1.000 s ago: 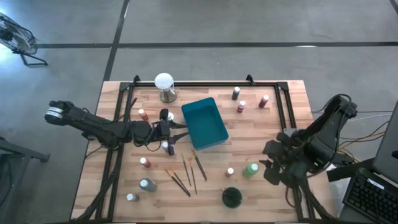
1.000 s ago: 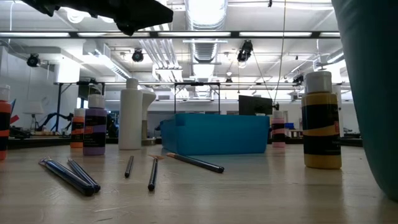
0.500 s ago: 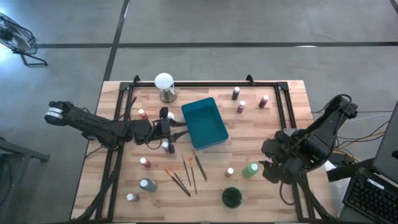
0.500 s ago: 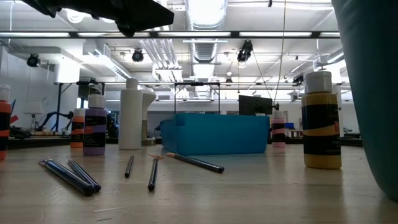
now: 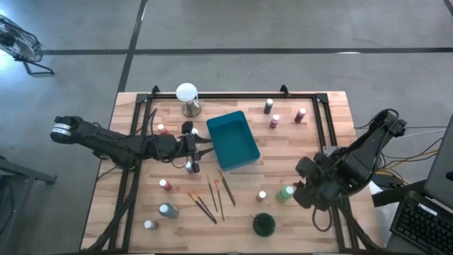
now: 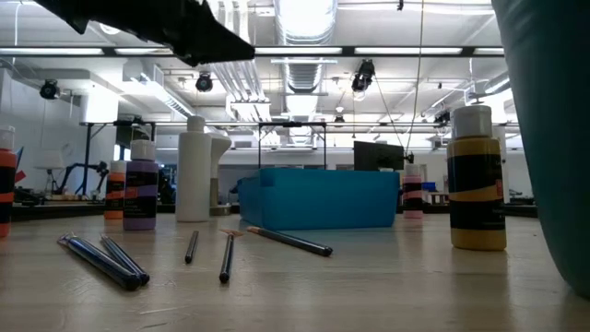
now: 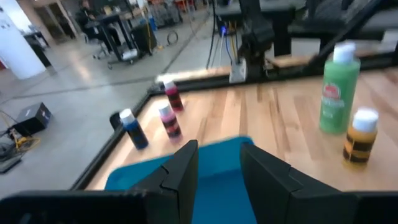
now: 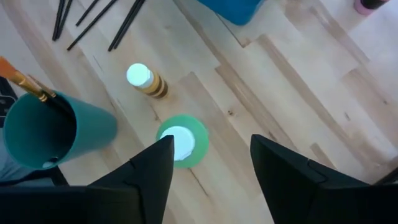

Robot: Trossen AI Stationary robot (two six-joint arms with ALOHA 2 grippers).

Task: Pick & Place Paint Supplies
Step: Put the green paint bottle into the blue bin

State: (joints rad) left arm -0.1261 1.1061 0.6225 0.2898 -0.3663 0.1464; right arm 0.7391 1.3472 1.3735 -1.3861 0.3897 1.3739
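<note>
High view: left hand [image 5: 202,148] hides a bottle.

We were in a robotics lab set up in a big industrial hall. The wooden table [image 5: 233,205] stood on a bare concrete floor [image 5: 283,28] marked with dark lines, and a black frame [image 5: 233,94] was fixed along its edges. Behind the table we saw exposed ducts [image 6: 309,69] and strip lights [image 6: 387,50] on an open ceiling, with cables hanging down. Farther off there were a monitor [image 6: 376,155], equipment stands [image 7: 124,37] and a keyboard [image 5: 425,223] beside the table.
</note>
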